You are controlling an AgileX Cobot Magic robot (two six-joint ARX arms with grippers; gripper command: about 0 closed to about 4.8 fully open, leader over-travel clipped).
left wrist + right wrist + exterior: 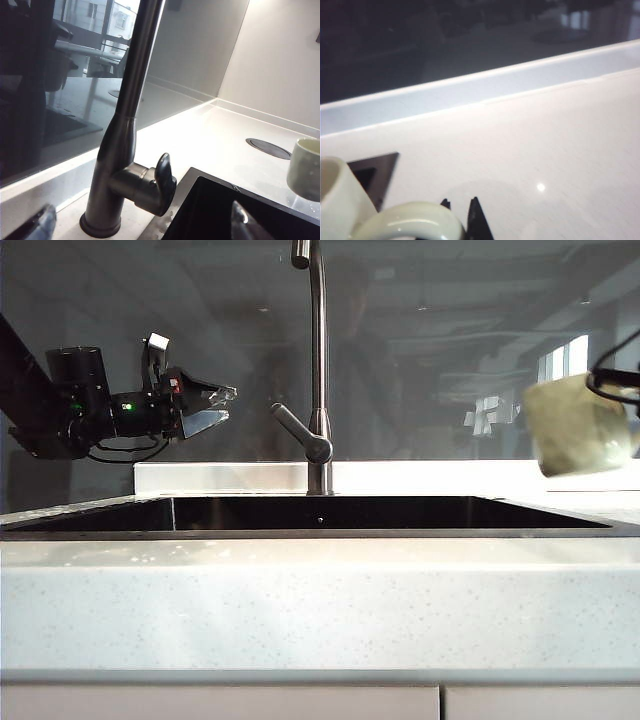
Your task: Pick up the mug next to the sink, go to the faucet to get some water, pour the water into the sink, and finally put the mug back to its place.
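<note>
Tilted mug (580, 427) in right claw (457, 212)

1. The mug (340, 200) sits at the frame's edge, pale and glossy; its loop handle (410, 220) curves in the foreground.
2. The right gripper (462, 220) shows only as two dark fingertips (477, 222) just beside the handle, close together on it.
3. A dark corner of the sink (375, 172) lies behind the mug.
4. The pale counter (545, 150) runs to a raised white ledge (470, 95); dark reflective glass (445, 40) stands beyond.
</note>
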